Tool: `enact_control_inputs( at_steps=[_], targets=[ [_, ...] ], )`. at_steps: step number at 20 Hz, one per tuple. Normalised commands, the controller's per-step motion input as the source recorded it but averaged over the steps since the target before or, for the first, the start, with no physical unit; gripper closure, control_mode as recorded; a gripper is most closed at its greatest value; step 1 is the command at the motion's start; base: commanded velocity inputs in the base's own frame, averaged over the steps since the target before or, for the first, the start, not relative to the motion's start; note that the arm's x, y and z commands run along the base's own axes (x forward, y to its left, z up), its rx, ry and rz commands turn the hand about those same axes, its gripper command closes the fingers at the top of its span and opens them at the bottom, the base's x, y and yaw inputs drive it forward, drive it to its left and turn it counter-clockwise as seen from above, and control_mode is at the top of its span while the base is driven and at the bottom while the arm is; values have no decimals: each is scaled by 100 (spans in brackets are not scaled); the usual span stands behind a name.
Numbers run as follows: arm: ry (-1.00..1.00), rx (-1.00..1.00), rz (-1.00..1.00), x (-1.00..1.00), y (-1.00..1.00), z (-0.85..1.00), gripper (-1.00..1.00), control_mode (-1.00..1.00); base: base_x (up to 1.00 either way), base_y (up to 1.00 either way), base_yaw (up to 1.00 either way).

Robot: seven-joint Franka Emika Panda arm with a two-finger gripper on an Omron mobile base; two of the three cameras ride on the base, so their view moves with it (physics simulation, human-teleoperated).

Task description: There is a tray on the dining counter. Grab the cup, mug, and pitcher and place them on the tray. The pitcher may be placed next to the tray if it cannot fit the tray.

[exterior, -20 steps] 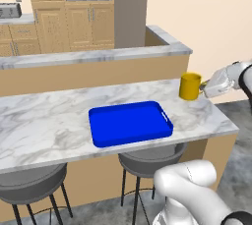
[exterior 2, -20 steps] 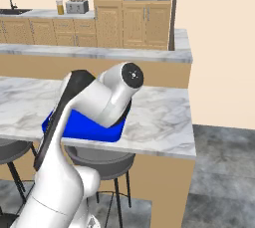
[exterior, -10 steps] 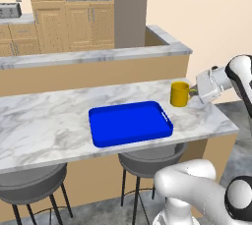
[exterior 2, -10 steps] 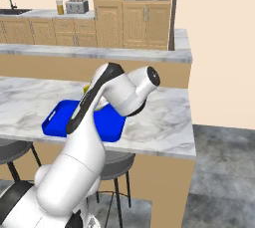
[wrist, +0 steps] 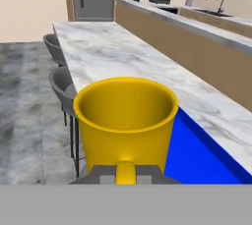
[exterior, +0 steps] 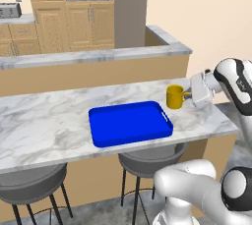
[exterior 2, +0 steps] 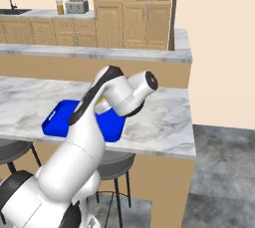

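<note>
Hand view: claw (wrist: 126, 174) shut tight on mug (wrist: 125, 121) handle

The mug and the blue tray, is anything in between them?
No. In the left base view, just bare marble counter separates the mug from the tray.

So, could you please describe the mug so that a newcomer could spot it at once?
Find the long marble dining counter with the blue tray on it. At the tray's right end, the gripper holds a small, squat, plain yellow mug by its side handle. Nothing else there is yellow.
</note>
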Motion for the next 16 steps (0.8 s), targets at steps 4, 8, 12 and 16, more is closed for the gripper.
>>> enact_control_inputs(
  at_steps=[4, 8, 12, 16],
  targets=[
    [-16, 0, -16, 10, 26, -32, 100, -100, 0, 0, 0],
    [7, 0, -2, 6, 3, -33, 100, -100, 0, 0, 0],
    [16, 0, 12, 19, 0, -9, 100, -100, 0, 0, 0],
    [7, 0, 17, 38, -1, -19, 100, -100, 0, 0, 0]
  ],
)
